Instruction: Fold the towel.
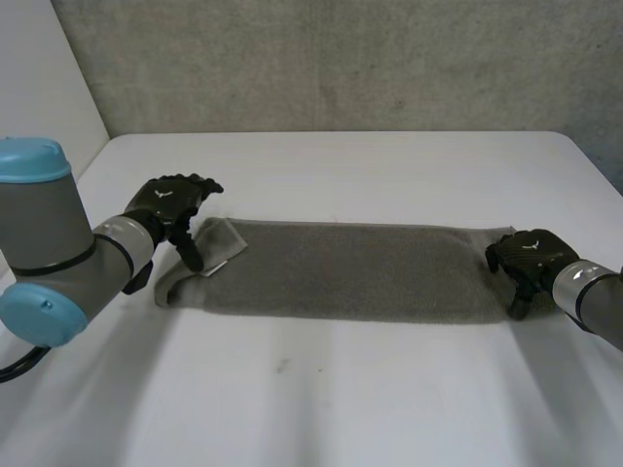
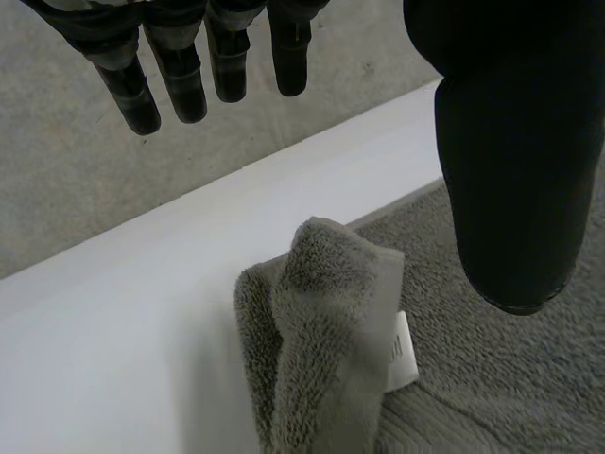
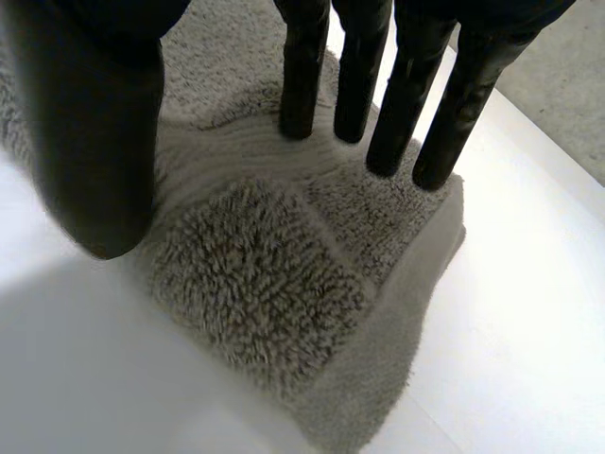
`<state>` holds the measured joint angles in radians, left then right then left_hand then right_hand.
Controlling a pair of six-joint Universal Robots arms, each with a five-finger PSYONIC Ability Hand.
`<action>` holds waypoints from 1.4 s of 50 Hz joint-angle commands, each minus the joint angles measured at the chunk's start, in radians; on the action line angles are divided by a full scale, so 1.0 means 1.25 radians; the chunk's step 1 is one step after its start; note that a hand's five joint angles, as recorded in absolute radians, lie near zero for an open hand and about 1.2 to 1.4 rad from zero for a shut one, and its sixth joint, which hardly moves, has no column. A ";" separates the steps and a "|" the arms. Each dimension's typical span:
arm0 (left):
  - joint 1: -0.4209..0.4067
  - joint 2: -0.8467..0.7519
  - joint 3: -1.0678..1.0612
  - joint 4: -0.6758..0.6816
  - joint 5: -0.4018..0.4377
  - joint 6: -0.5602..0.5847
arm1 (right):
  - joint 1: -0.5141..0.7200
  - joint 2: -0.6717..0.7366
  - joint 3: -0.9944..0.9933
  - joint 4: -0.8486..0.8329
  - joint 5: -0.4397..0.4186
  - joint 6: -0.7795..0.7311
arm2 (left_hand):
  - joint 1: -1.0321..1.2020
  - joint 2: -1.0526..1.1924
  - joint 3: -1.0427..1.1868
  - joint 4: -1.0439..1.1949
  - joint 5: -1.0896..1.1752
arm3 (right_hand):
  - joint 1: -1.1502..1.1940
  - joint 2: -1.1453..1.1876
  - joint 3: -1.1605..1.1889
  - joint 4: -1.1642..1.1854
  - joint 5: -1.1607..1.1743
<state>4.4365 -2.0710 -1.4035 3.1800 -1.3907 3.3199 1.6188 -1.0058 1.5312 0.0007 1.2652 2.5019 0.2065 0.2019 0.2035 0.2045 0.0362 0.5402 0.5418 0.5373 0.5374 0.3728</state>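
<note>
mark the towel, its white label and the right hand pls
towel (image 1: 341,272): head view, middle of the long folded strip.
white label (image 2: 405,350): left wrist view, on the tag at the bunched corner.
right hand (image 1: 529,253): head view, back of the hand at the towel's end.

1. Towel (image 1: 341,270) lies as a long strip across the mid surface (image 1: 321,409); bare surface in front and behind gives passing room.
2. Raised corner (image 2: 331,312) bunches up beneath left hand (image 1: 167,204).
3. Right hand (image 1: 531,253) occupies the towel's other end; wall (image 1: 341,58) bounds the far side.
</note>
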 commanded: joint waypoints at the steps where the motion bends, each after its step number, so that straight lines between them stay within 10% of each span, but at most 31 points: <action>1: -0.014 0.010 -0.019 0.002 -0.010 0.012 | -0.008 0.020 -0.008 -0.014 0.015 -0.013 | 0.024 0.028 0.027 0.026 0.021 | 0.249 0.248 0.251 0.251 0.243; 5: -0.014 0.012 -0.020 0.002 -0.012 0.012 | -0.041 0.014 -0.009 -0.015 0.049 -0.053 | 0.022 0.026 0.024 0.024 0.019 | 0.684 0.683 0.686 0.686 0.678; 23: -0.008 0.057 -0.070 0.001 -0.009 0.012 | -0.137 -0.031 -0.132 -0.007 0.094 -0.242 | 0.015 0.019 0.017 0.017 0.012 | 0.685 0.684 0.687 0.687 0.679; 40: -0.001 0.080 -0.095 0.001 -0.014 0.012 | 0.502 0.164 -0.514 0.058 0.186 -0.179 | 0.013 0.016 0.015 0.014 0.009 | 0.685 0.684 0.687 0.687 0.679; 52: -0.001 0.090 -0.102 0.002 -0.012 0.012 | 0.675 0.310 -0.514 0.050 0.139 -0.239 | 0.010 0.014 0.013 0.012 0.007 | 0.685 0.684 0.687 0.687 0.679; 54: -0.009 0.091 -0.095 0.002 -0.012 0.012 | 0.662 0.277 -0.500 0.044 0.140 -0.228 | 0.010 0.014 0.013 0.012 0.007 | -0.101 -0.103 -0.099 -0.099 -0.107; 56: -0.011 0.093 -0.092 0.002 -0.013 0.012 | 0.654 0.242 -0.485 0.035 0.143 -0.209 | 0.010 0.014 0.013 0.012 0.007 | -0.293 -0.294 -0.290 -0.290 -0.298; 70: -0.125 0.082 -0.017 0.006 -0.014 0.007 | 0.372 -0.041 -0.106 -0.042 0.107 0.054 | 0.022 0.026 0.024 0.024 0.019 | -0.293 -0.294 -0.290 -0.290 -0.298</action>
<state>4.3449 -1.9546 -1.4632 3.1822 -1.4080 3.3333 2.2234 -0.9649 1.2027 -0.0234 1.4091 2.5012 0.2062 0.1997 0.2016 0.2022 0.0362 0.2307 0.2472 0.2440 0.2595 0.0606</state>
